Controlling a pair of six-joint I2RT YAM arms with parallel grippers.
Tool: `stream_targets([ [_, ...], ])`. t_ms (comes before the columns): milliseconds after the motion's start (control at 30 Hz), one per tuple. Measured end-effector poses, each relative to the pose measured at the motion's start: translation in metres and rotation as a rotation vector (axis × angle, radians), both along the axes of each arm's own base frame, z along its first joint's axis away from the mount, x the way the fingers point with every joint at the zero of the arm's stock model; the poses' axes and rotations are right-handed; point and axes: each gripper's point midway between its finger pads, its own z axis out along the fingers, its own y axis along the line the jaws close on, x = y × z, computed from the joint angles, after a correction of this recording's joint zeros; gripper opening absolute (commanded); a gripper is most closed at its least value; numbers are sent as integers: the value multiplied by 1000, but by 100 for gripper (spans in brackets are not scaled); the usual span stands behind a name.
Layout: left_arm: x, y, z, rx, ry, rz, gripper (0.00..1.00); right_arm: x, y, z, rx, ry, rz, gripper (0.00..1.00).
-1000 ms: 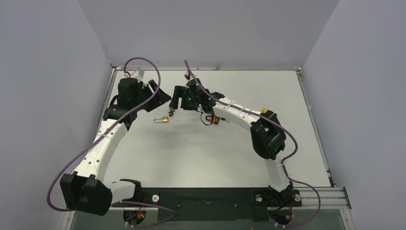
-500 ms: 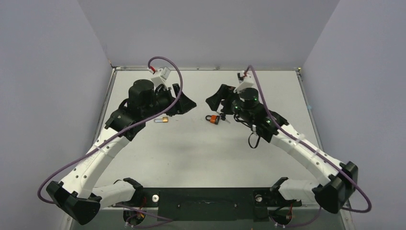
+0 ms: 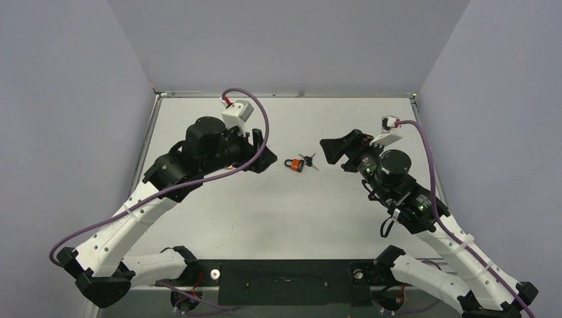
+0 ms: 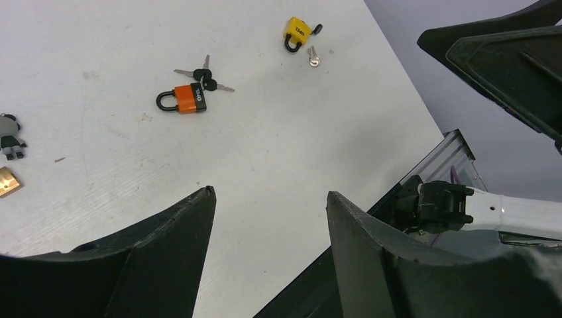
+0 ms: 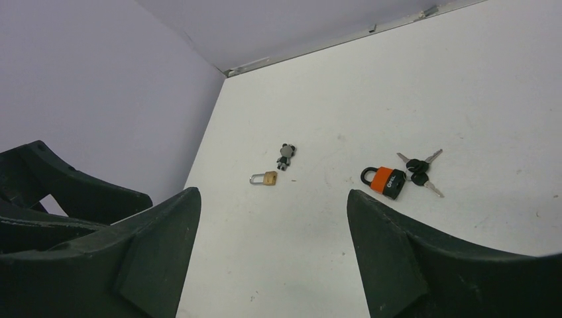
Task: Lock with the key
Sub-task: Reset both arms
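Note:
An orange padlock [image 3: 295, 164] with a black base lies flat mid-table, its shackle pushed in, and a bunch of keys [image 3: 307, 159] touches its base. My left gripper [image 3: 264, 154] hangs open just left of it, nothing between the fingers. My right gripper [image 3: 326, 151] hangs open just right of the keys, also empty. The left wrist view shows the padlock [image 4: 182, 99] and keys [image 4: 204, 73] well beyond the open left gripper [image 4: 270, 192]. In the right wrist view the padlock [image 5: 386, 180] and keys [image 5: 419, 171] lie ahead of the open right gripper [image 5: 273, 192], to its right.
A yellow padlock [image 4: 296, 32] with a loose key [image 4: 313, 58] lies farther right. A small brass padlock [image 5: 265, 178] and a bear-shaped charm [image 5: 286, 155] lie to the left. Grey walls enclose the white table [image 3: 285, 218] on three sides.
The right arm swung from the table's middle out to the right, uncovering the orange padlock. The left gripper moved right, over the brass padlock. Both grippers opened slightly wider.

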Motion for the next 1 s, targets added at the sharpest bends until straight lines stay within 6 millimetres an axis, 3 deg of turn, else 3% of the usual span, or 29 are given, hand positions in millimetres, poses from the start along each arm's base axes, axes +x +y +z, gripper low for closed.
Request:
stream_targets([
  [333, -10, 15, -9, 68, 11, -1, 60, -4, -13, -10, -19, 27, -41, 77],
  [1000, -11, 23, -9, 86, 3, 21, 61, -4, -12, -16, -35, 46, -41, 77],
])
